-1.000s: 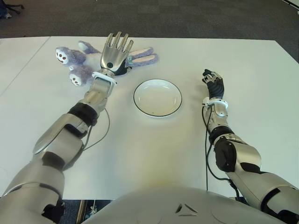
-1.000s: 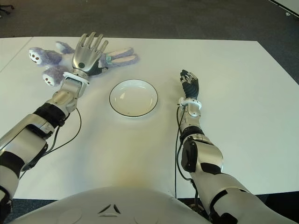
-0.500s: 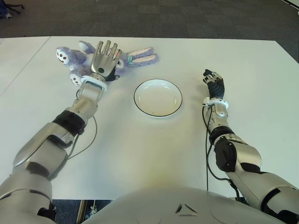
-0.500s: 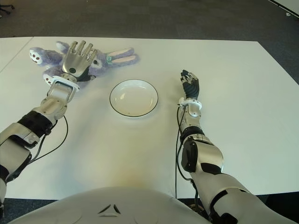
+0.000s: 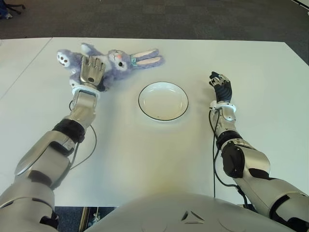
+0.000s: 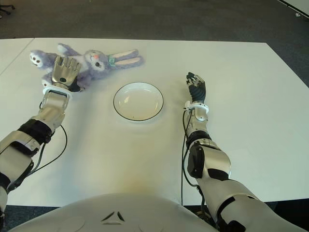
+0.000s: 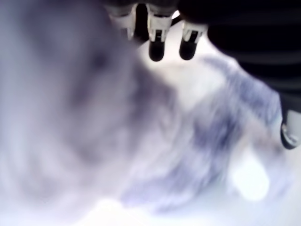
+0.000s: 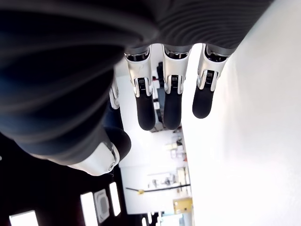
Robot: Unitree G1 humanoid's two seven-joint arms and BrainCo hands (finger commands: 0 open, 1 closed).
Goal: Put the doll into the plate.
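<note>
Lying on the white table (image 5: 145, 154), the doll (image 5: 113, 63) is not yet lifted: a soft purple plush rabbit with long pink-lined ears, a pink nose, a small teal bow at the base of the ears and white paw pads dotted dark. Fur looks shaggy and compressible; the body is limp and sprawled, so it should deform under a grip.

Left hand (image 5: 91, 72) is over the doll's body and legs, palm down, fingers extended and only slightly bent, head and ears showing just beyond its thumb side. Left wrist view shows fur filling the space under the palm, fingertips not closed around anything. Judgement: hand unclosed, nothing held; contact with the fur likely but not certain.

Plate (image 5: 163, 100), a shallow round white dish with a thin dark rim, glossy and hard, holds nothing. It sits to the inner side of the left hand, near the doll but apart from it.

Right hand (image 5: 221, 87) idle, beyond the plate's right side; fingers loosely bent, nothing in them.

Remaining: grasp, lift, carry, release.
</note>
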